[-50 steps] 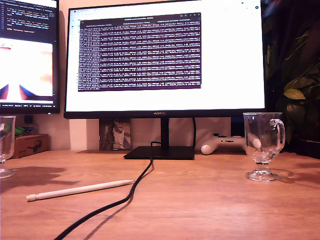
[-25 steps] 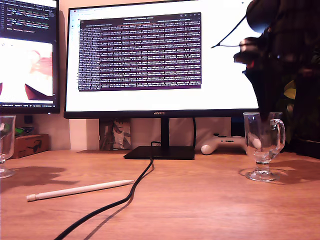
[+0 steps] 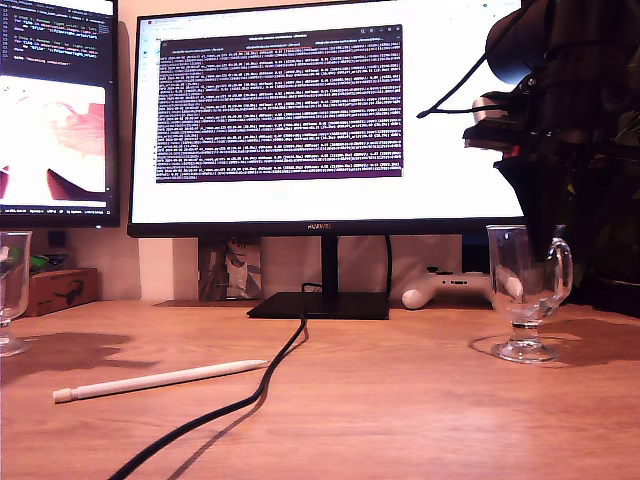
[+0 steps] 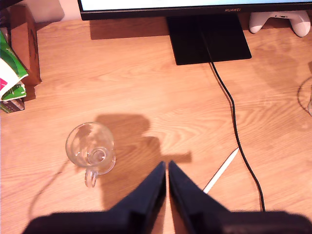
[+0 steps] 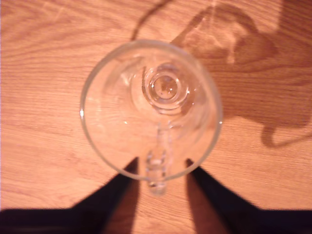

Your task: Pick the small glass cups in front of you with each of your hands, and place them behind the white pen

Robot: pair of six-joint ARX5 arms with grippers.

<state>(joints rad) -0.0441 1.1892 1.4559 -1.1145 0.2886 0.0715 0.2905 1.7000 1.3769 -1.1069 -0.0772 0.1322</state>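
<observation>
Two clear small glass cups stand upright on the wooden desk. One cup (image 3: 527,290) is at the exterior view's right; my second arm (image 3: 545,130) hangs dark just above it. Seen from above in the second wrist view, this cup (image 5: 151,109) has its handle (image 5: 156,170) lying between the fingers of my open second gripper (image 5: 161,165). The other cup (image 3: 12,290) sits at the exterior view's left edge. My first gripper (image 4: 167,166) is shut and empty, high above the desk, between that cup (image 4: 91,148) and the white pen (image 4: 222,170). The pen (image 3: 160,380) lies flat, front left of centre in the exterior view.
A black cable (image 3: 270,375) runs from the monitor stand (image 3: 320,305) forward past the pen's tip. A white game controller (image 3: 445,290) lies behind the right-hand cup. A cardboard box (image 3: 60,290) sits at the exterior view's back left, a dark plant (image 3: 600,180) at its right.
My second arm came into the exterior view from the upper right and dropped over the right-hand cup, its shadow spreading around the cup's foot. Both cups and the pen have stayed put.
</observation>
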